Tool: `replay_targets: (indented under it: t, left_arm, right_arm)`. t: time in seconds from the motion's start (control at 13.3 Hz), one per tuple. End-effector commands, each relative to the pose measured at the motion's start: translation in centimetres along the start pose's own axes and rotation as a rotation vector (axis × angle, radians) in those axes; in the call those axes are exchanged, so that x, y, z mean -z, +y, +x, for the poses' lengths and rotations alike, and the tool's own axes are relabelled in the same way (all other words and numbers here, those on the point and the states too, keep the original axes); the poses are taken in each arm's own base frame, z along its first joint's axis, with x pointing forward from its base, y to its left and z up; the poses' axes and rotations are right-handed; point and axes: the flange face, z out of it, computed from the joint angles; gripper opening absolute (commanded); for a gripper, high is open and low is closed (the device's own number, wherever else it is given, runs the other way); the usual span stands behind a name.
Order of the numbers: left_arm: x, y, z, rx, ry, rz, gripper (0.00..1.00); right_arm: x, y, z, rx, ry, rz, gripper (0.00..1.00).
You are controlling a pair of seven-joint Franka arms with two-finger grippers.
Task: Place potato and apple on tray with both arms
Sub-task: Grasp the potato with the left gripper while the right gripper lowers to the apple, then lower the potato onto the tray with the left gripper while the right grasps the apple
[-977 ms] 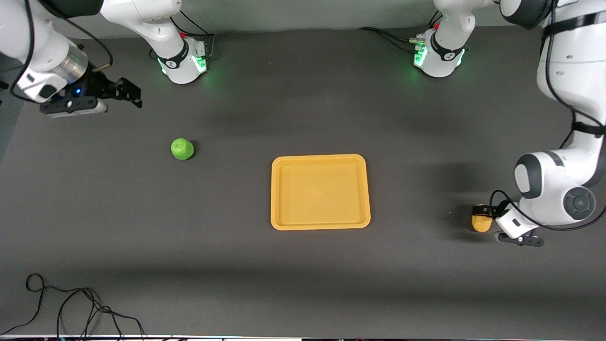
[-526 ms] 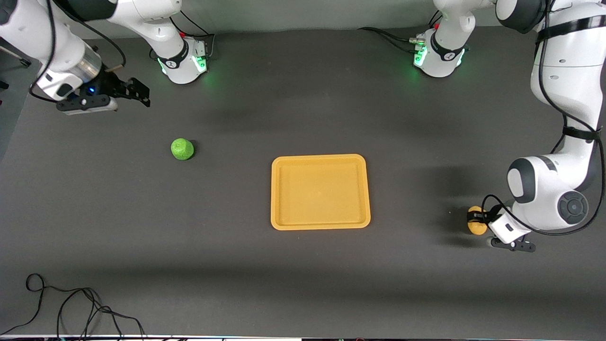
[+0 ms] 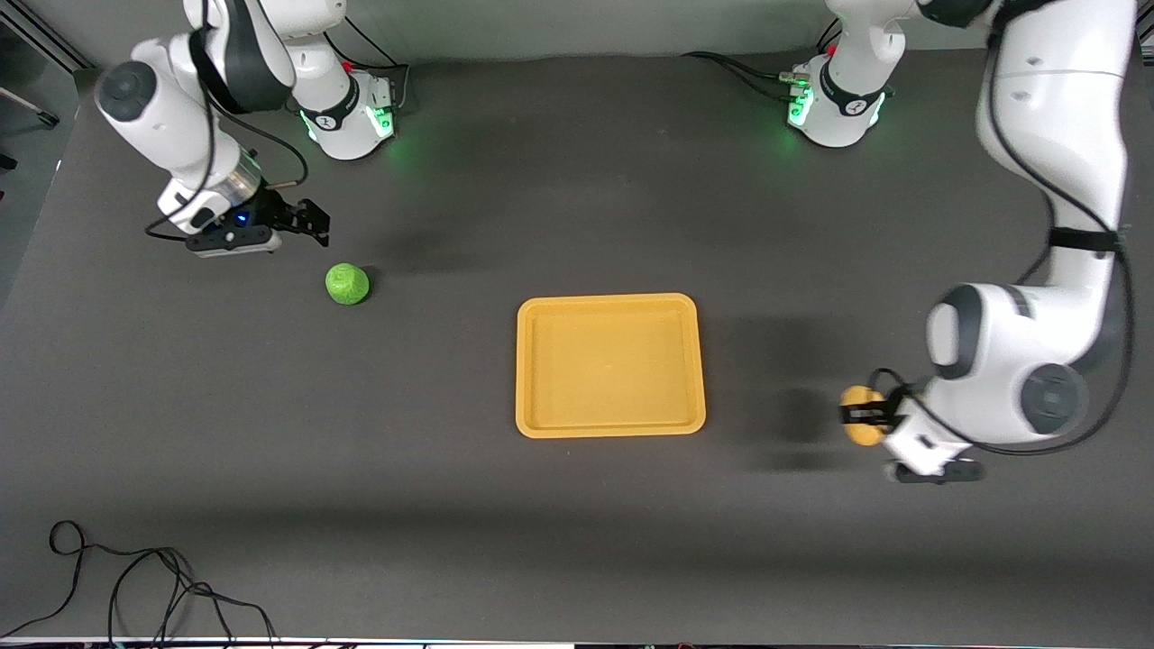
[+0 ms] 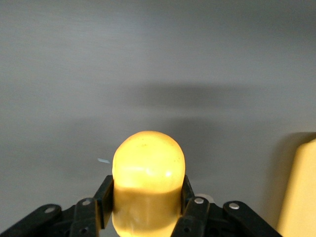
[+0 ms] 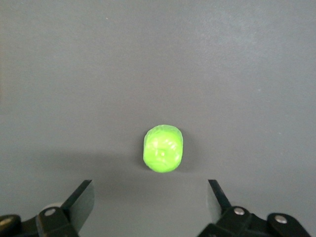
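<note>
The yellow-orange tray (image 3: 532, 379) lies flat in the middle of the table. My left gripper (image 3: 867, 416) is shut on the yellow-orange potato (image 3: 858, 426) and holds it above the table, between the tray and the left arm's end. In the left wrist view the potato (image 4: 148, 182) sits between the fingers (image 4: 104, 197), with the tray's edge (image 4: 301, 192) at the side. The green apple (image 3: 347, 284) rests on the table toward the right arm's end. My right gripper (image 3: 302, 225) is open in the air near it. In the right wrist view the apple (image 5: 163, 148) lies ahead of the open fingers (image 5: 81, 200).
Black cables (image 3: 135, 586) lie coiled at the table's near corner on the right arm's end. The two green-lit arm bases (image 3: 347, 113) stand along the table's edge farthest from the front camera.
My left gripper has carried the potato toward the tray. My right gripper has moved down and toward the apple.
</note>
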Motion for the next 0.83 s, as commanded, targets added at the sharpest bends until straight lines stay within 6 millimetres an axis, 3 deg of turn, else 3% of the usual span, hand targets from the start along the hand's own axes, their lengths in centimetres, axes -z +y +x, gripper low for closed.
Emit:
replay_targets:
  t: [0.0, 0.15, 0.23, 0.38, 0.53, 0.75]
  left_arm:
    - [-0.2, 8.9, -2.7, 0.08, -0.001, -0.003, 0.0]
    - [-1.6, 15.4, -5.3, 0.094, -0.01, -0.051, 0.02]
    - [-3.8, 18.6, -7.0, 0.085, -0.025, -0.048, 0.04]
    - [-8.5, 22.8, -10.0, 0.084, -0.055, -0.023, 0.05]
    - [-11.1, 24.0, -11.3, 0.075, -0.044, -0.022, 0.23]
    - [-11.9, 22.8, -11.2, 0.066, -0.061, 0.003, 0.24]
  right_arm:
    - [-4.7, -0.1, -0.3, -0.004, 0.025, -0.008, 1.0]
    - [-8.5, -0.6, -0.9, 0.012, 0.053, -0.01, 1.0]
    - [-10.3, -0.7, -1.3, 0.017, 0.057, -0.012, 1.0]
    - [-12.5, -0.5, -1.5, 0.014, 0.047, -0.016, 1.0]
    - [-14.0, -0.4, -1.6, 0.012, 0.051, -0.019, 1.0]
    - [-16.1, -0.2, -1.9, 0.014, 0.055, -0.023, 1.0]
